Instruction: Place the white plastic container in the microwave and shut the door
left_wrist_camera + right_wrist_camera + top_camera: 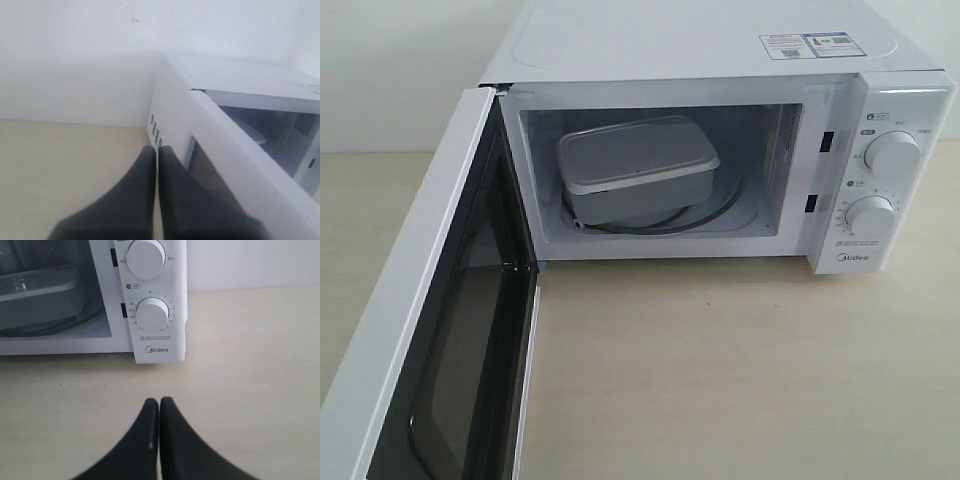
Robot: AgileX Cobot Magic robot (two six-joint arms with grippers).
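The white plastic container [635, 170] sits inside the microwave [720, 45] on the glass turntable, lid on, and also shows in the right wrist view as the container [40, 287]. The door [430, 330] stands wide open, swung out to the left. In the exterior view neither gripper shows. My left gripper [157, 150] is shut with nothing in it, beside the outer face of the door [240, 165]. My right gripper [159, 401] is shut and empty, low over the table in front of the knob panel [152, 315].
A pale wooden table [740, 370] spreads in front of the microwave. A white wall [75, 60] stands behind it. The two round knobs [892, 153] are on the right front panel.
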